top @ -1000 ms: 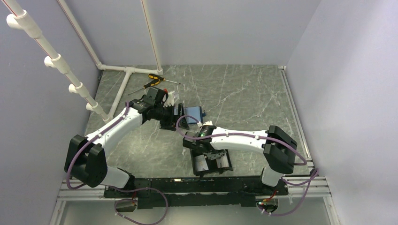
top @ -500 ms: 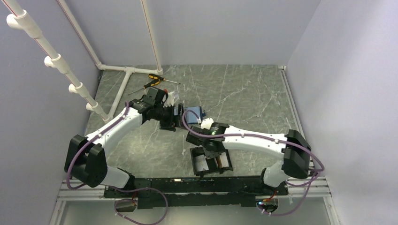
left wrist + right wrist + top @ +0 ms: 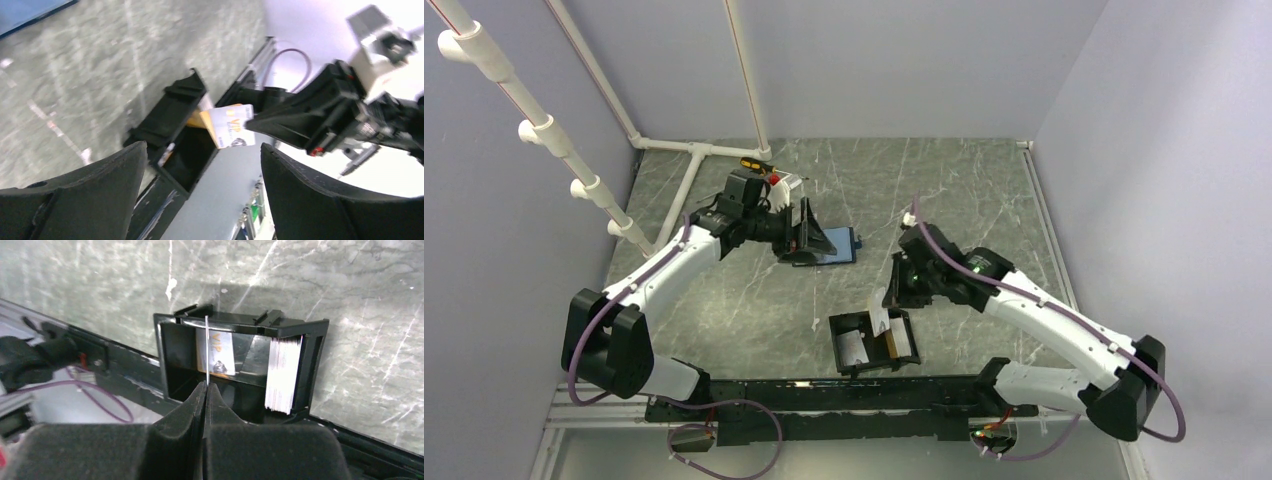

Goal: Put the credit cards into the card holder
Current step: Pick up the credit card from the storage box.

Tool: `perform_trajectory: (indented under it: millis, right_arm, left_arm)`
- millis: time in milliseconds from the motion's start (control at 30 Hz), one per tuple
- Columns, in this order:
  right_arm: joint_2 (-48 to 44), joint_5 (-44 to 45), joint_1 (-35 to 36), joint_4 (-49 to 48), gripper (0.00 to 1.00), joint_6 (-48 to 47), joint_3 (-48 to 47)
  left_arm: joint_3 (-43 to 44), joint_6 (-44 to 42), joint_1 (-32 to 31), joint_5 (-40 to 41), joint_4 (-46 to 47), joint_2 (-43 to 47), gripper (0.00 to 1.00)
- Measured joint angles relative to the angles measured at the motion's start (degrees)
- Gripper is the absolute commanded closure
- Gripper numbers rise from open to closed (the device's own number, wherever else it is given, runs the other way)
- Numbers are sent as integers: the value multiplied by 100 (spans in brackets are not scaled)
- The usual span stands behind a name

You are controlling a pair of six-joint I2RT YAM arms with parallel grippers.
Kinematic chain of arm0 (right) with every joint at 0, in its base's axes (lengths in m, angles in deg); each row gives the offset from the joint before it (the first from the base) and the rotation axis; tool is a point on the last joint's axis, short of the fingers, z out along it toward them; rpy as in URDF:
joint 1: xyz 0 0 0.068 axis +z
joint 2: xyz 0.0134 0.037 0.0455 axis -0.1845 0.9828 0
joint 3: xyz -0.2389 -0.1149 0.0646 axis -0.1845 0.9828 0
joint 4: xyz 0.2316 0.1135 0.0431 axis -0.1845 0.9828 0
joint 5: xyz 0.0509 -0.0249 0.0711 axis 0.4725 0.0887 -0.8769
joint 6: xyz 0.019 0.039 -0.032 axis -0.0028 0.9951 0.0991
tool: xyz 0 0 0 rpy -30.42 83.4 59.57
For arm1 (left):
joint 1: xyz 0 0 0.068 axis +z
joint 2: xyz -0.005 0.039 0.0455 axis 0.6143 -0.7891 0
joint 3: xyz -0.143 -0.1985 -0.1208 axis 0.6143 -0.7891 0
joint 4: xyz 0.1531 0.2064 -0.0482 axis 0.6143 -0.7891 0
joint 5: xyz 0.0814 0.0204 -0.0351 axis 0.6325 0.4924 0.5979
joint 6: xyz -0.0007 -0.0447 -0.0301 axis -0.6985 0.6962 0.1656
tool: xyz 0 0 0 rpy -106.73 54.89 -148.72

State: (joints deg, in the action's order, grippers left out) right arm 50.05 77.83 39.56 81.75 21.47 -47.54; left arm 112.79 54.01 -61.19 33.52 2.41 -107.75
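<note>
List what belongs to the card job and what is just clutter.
Job: card holder; card in the right jaws; orange card in the black tray.
Clutter: screwdriver; white pipes.

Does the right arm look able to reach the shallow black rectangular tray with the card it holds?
Probably yes. The right tool, shut on a thin white-and-gold card, hangs just above the open black tray, and nothing lies between them.

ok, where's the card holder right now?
Top view: the card holder sits on the table near its middle, by the left gripper. The right gripper holds a credit card just over the black tray.
</note>
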Motion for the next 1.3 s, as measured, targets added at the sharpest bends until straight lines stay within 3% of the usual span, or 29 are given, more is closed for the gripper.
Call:
perform_trajectory:
  millis: [300,533,700,800,1300]
  right_arm:
    - [-612,-1996,-1589,-1032,100,420,802]
    - [-1268,-2931,-2050,-2022,100,219,1644]
    - [-1998,-3497,-2328,-2780,100,286,2380]
    - [-2267,-3694,-2385,-3174,100,328,2540]
    - [-2916,-4035,-2479,-4238,100,649,2765]
  left_arm:
    - [-409,1488,-24,-1126,2107,-2,13]
    - [-883,2175,-507,-1408,3246,-103,32]
    - [-1381,2601,-763,-1620,4264,-109,21]
    - [-1473,2649,-828,-1711,4524,-109,21]
    - [-2004,3296,-1246,-2022,6478,-116,65]
